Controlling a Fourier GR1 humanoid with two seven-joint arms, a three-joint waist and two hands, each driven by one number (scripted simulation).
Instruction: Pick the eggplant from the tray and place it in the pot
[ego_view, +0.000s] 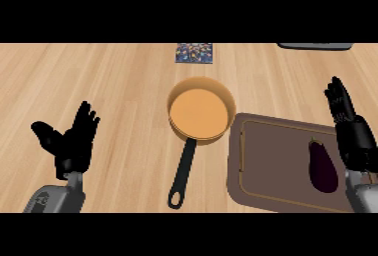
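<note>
Your right hand (353, 134) hangs at the right edge of the view, fingers straight and pointing away from you, holding nothing. It sits just to the right of the eggplant (322, 166), beside it rather than around it, and I cannot tell whether they touch. The eggplant, dark purple with its stem at the far end, lies lengthwise on the right part of the brown tray (255, 165), so the task's first step, the pick, is not yet done.

To do it well, bring the hand left over the eggplant's middle, line the palm up along its long axis, and close fingers and thumb across the thick part, where a smooth, rounded skin is least likely to slip out. Lift clear of the tray's raised rim before you carry it left.

The pot (199, 110), an orange pan with a long black handle (181, 177) pointing toward you, stands just left of the tray's far corner. Aim for the bowl, away from the handle.

Your left hand (71, 140) rests open near the left edge, fingers up.

Far off lie a small patterned card (195, 53) and a grey object (316, 46) at the top edge; no writing can be read on anything.
</note>
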